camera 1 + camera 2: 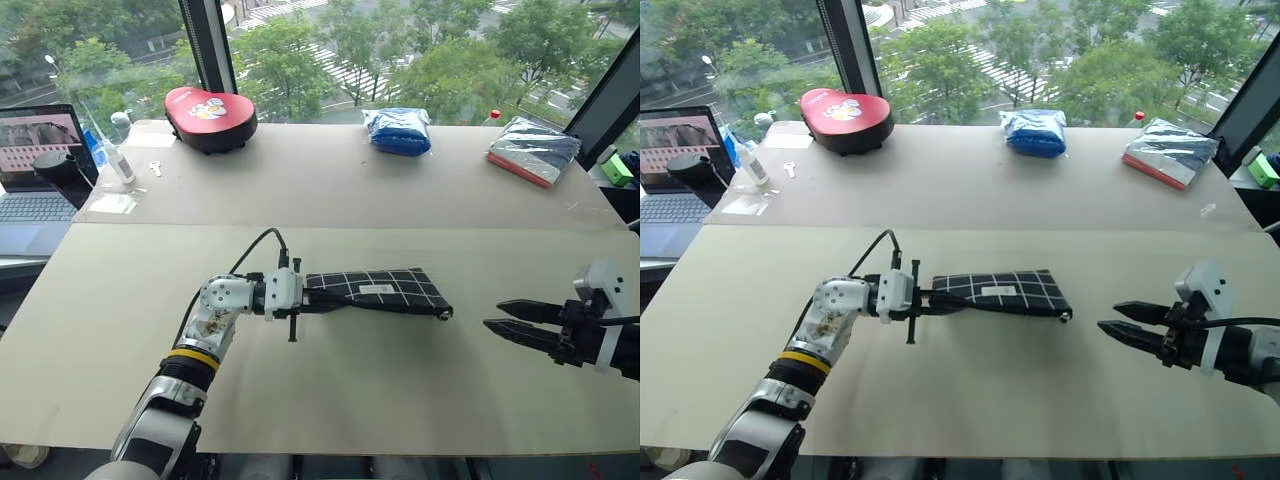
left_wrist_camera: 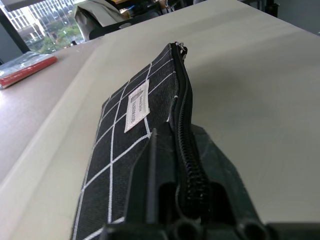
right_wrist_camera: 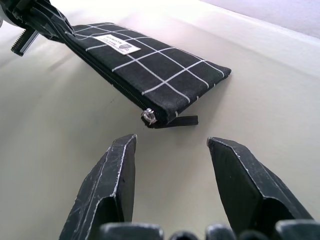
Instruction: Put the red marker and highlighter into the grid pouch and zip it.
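Note:
The grid pouch (image 1: pixel 385 290), black with white lines and a small white label, is held up over the middle of the table. Its zip runs shut along the near edge, with the slider (image 3: pixel 148 116) and black pull cord (image 3: pixel 181 120) at the right end. My left gripper (image 1: pixel 325 295) points right and is shut on the pouch's left end; in the left wrist view its fingers (image 2: pixel 162 165) flank the zipper edge. My right gripper (image 1: pixel 493 314) hovers open a short way right of the pouch, with nothing between its fingers (image 3: pixel 107 185). The red marker and highlighter are out of view.
A red heart-shaped case (image 1: pixel 210 118) and a blue bag (image 1: pixel 398 130) sit along the far edge by the window. A silver and red packet (image 1: pixel 533 150) lies at the far right. A laptop (image 1: pixel 35 180) and a small bottle (image 1: pixel 115 160) stand at the far left.

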Motion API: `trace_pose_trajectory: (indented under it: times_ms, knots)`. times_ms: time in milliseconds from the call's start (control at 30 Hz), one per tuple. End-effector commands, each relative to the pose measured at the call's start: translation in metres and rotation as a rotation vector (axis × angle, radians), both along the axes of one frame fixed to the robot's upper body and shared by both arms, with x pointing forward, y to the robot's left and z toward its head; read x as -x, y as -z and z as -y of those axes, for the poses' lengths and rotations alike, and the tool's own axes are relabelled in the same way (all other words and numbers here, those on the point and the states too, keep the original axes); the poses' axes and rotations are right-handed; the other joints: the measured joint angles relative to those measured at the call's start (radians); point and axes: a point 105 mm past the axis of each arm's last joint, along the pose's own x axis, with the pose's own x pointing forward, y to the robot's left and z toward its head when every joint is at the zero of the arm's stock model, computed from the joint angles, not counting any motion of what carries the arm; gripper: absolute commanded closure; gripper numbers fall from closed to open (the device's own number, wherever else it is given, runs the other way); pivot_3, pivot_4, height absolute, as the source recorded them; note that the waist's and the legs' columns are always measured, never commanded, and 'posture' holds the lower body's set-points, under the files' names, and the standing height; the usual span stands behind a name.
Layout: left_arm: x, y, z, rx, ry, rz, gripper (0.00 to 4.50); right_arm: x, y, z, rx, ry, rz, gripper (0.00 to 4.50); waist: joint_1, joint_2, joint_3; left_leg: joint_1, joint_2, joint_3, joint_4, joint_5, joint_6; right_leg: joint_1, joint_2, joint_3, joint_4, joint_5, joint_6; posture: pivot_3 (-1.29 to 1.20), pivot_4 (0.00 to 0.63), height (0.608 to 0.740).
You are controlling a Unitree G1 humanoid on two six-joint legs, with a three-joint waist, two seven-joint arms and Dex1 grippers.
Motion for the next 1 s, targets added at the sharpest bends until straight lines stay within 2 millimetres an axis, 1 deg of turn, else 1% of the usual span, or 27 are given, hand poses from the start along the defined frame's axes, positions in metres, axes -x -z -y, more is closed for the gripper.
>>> trace_pose_trajectory:
  times_ms: [33,67,100,133,200,267,400,433,500,567,700,800,867,1000]
  knots:
    - [0.000,-0.014,0.000,0.049,0.016,0.015,2.24,-0.002,-0.013,-0.010,-0.011,-0.035,0.066,1.89,0.000,0.000,0.000,0.000,0.000,0.000,0.000,0.000,0.000,0.000,0.000,0.000,0.000,0.000,0.000,0.00,0.150,0.740]
    - [-0.003,-0.019,-0.001,0.080,-0.010,-0.003,2.16,-0.002,-0.014,-0.010,-0.014,-0.034,0.072,1.89,0.000,0.000,0.000,0.000,0.000,0.000,0.000,0.000,0.000,0.000,0.000,0.000,0.000,0.000,0.000,0.00,0.150,0.740]
    - [-0.004,-0.022,-0.003,0.098,-0.028,-0.037,1.57,-0.003,-0.014,-0.010,-0.016,-0.034,0.075,1.89,0.000,0.000,0.000,0.000,0.000,0.000,0.000,0.000,0.000,0.000,0.000,0.000,0.000,0.000,0.000,0.00,0.150,0.740]
    - [-0.004,-0.024,-0.004,0.108,-0.038,-0.062,1.32,-0.003,-0.014,-0.011,-0.016,-0.033,0.076,1.89,0.000,0.000,0.000,0.000,0.000,0.000,0.000,0.000,0.000,0.000,0.000,0.000,0.000,0.000,0.000,0.00,0.150,0.740]
    - [0.002,-0.020,-0.012,0.066,-0.041,-0.150,0.63,-0.005,-0.014,-0.010,-0.016,-0.031,0.080,1.89,-0.001,0.000,0.000,0.000,0.000,0.000,0.000,0.000,0.000,0.000,0.000,0.000,0.000,0.000,0.000,0.00,0.150,0.740]
    - [0.005,-0.019,-0.019,0.051,-0.073,-0.249,0.63,-0.008,-0.014,-0.008,-0.014,-0.028,0.084,1.89,-0.006,0.000,0.000,0.000,0.001,0.000,0.000,0.000,0.000,0.000,0.000,0.000,0.000,0.000,0.000,0.00,0.150,0.740]
    - [-0.005,-0.031,-0.038,0.141,-0.250,-0.435,0.63,-0.016,-0.016,-0.006,-0.016,-0.018,0.100,1.89,-0.006,0.001,0.001,0.000,0.001,0.000,0.000,0.000,0.000,0.000,0.001,0.000,0.001,0.000,0.000,0.00,0.150,0.740]
    - [-0.008,-0.034,-0.043,0.162,-0.304,-0.457,0.63,-0.018,-0.016,-0.005,-0.018,-0.016,0.102,1.89,-0.005,0.001,0.001,0.000,0.001,0.000,0.000,0.000,0.000,0.000,0.001,0.000,0.001,0.000,0.000,0.00,0.150,0.740]
    - [-0.016,-0.040,-0.056,0.221,-0.454,-0.463,0.63,-0.021,-0.015,-0.004,-0.023,-0.016,0.103,1.89,-0.004,0.001,0.001,0.000,0.001,-0.001,0.000,0.000,0.000,0.000,0.001,0.000,0.001,0.000,0.001,0.00,0.150,0.740]
    - [-0.017,-0.041,-0.071,0.234,-0.562,-0.499,0.63,-0.025,-0.014,-0.004,-0.028,-0.014,0.106,1.89,-0.004,0.001,0.001,0.001,0.001,-0.001,0.000,0.000,0.000,-0.001,0.001,0.000,0.001,0.000,0.001,0.00,0.150,0.740]
    - [-0.014,-0.053,-0.102,0.308,-0.665,-0.529,0.63,-0.031,-0.010,-0.005,-0.046,-0.014,0.104,1.89,-0.004,0.001,0.001,0.001,0.001,-0.001,-0.001,0.000,0.000,-0.001,0.001,0.000,0.001,0.000,0.000,0.00,0.150,0.740]
    - [-0.013,-0.054,-0.121,0.328,-0.748,-0.524,0.63,-0.035,-0.006,-0.006,-0.056,-0.016,0.100,1.89,-0.004,0.001,0.001,0.001,0.001,-0.001,-0.001,0.001,-0.002,-0.001,0.001,0.000,0.001,0.000,0.000,0.00,0.150,0.740]
    - [-0.011,-0.053,-0.130,0.336,-0.789,-0.525,0.63,-0.038,-0.004,-0.007,-0.058,-0.017,0.098,1.89,-0.004,0.001,0.001,0.001,0.000,-0.001,-0.002,0.001,-0.002,-0.001,0.001,0.000,0.001,0.000,0.000,0.00,0.150,0.740]
    - [-0.004,-0.051,-0.140,0.353,-0.835,-0.528,0.63,-0.043,-0.002,-0.008,-0.060,-0.021,0.096,1.89,-0.002,0.001,0.001,0.001,0.000,-0.001,-0.002,0.001,-0.002,-0.001,0.001,0.000,0.001,0.000,0.000,0.00,0.150,0.740]
